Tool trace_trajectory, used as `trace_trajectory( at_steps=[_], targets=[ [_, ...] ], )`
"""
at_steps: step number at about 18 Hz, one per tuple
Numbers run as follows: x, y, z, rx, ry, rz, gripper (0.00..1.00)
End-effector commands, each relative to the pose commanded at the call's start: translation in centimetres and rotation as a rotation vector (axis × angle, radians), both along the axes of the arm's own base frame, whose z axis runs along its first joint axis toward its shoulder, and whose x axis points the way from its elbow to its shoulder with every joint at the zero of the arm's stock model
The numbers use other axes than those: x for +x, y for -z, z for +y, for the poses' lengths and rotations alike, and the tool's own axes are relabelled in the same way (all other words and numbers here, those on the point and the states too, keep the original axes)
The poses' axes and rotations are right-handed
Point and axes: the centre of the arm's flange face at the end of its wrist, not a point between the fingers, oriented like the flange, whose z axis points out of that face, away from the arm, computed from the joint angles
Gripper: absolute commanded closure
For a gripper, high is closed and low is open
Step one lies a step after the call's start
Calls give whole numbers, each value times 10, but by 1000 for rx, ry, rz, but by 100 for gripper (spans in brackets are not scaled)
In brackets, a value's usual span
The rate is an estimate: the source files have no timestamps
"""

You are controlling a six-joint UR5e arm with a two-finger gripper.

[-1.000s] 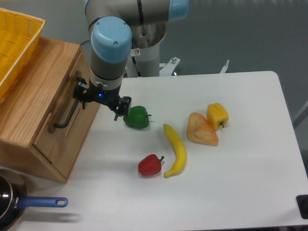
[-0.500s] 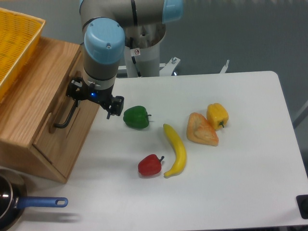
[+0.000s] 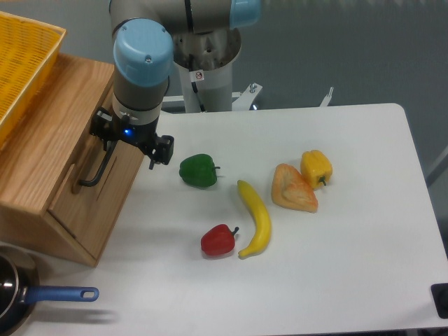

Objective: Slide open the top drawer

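At the table's left edge the top drawer [image 3: 105, 183] sits shut in its oak cabinet [image 3: 42, 161], the gripper [image 3: 119, 143] right at its black bar handle [image 3: 98, 171], grip state unclear from this angle, with a green pepper [image 3: 197, 170] just beside on the white table [image 3: 336, 266].

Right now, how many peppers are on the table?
3. The green pepper sits nearest the gripper, the red pepper lies beside the banana's lower end, and the yellow pepper is farthest right. None appear hidden.
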Motion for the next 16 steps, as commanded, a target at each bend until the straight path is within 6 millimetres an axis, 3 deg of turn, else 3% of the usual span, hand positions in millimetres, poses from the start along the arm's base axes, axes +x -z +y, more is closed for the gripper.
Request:
trace_trajectory(
  at_steps=[16],
  targets=[
    [1, 4, 2, -3, 6, 0, 0]
  ],
)
